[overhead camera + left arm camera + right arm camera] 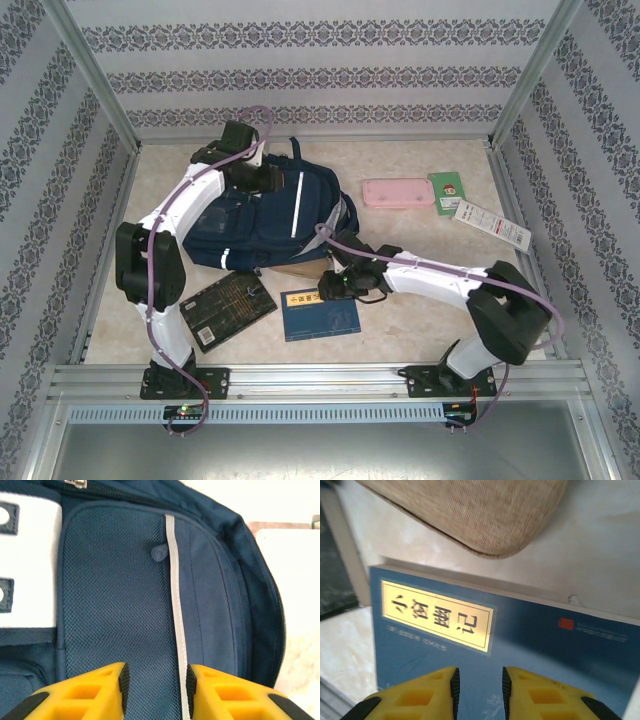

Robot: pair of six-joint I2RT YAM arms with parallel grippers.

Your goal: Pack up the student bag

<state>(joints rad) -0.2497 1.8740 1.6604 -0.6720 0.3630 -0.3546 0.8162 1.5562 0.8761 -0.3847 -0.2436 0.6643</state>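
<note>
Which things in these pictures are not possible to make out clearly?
- Top view: print on the white tag and black book is too small.
- Top view: the left arm covers part of the bag.
- Right wrist view: the upper edge cuts off the tan thing.
- Left wrist view: the upper edge cuts off the zipper pull.

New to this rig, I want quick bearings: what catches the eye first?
The big navy student bag lies left of centre, with the open left pincer over its mesh pocket. In front of it, a blue book lies under the open right pincer, with a dark book to its left.
</note>
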